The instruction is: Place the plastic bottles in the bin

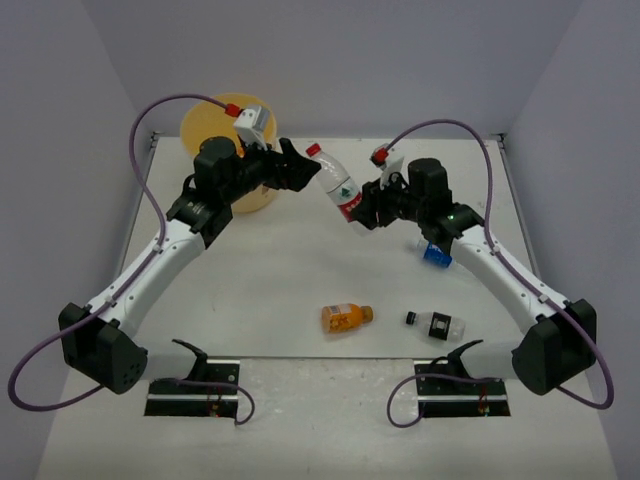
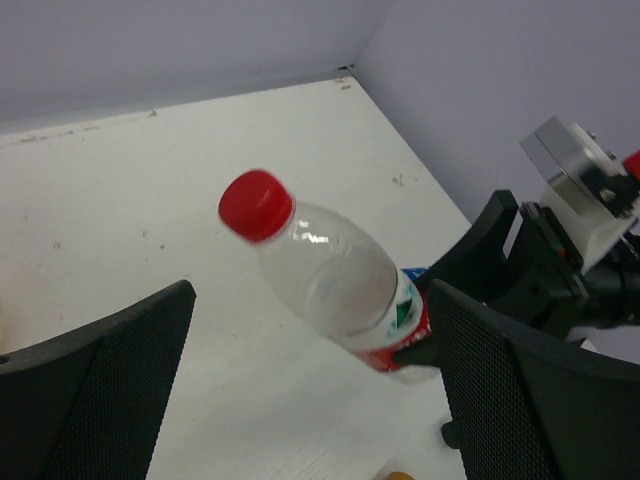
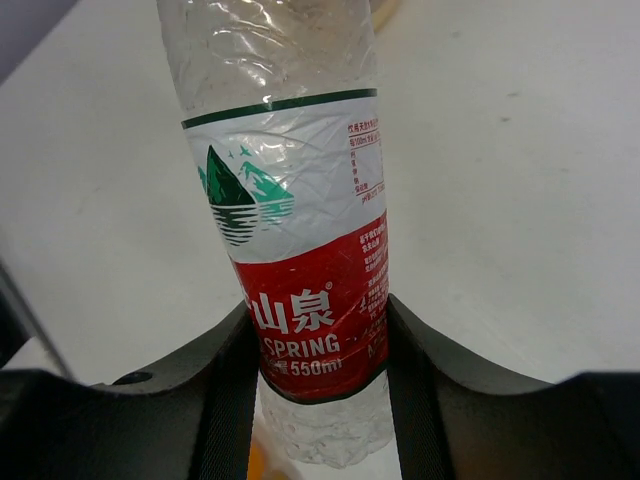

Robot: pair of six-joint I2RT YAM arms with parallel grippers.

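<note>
A clear plastic bottle [image 1: 336,186] with a red cap and a red-and-white label hangs tilted above the table's middle. My right gripper [image 1: 358,213] is shut on its lower end. In the right wrist view both fingers press the red label of the bottle [image 3: 290,220], the right gripper [image 3: 320,385] clamped around it. My left gripper [image 1: 303,167] is open at the bottle's cap end. In the left wrist view the bottle [image 2: 335,280] points its cap between that gripper's [image 2: 315,400] spread fingers without touching them. The pale-yellow bin [image 1: 222,128] stands behind the left arm at the back left.
An orange bottle [image 1: 346,318] and a clear bottle with a black label [image 1: 437,323] lie near the front of the table. A blue-labelled bottle [image 1: 436,253] lies partly under the right arm. White walls close in the table on three sides.
</note>
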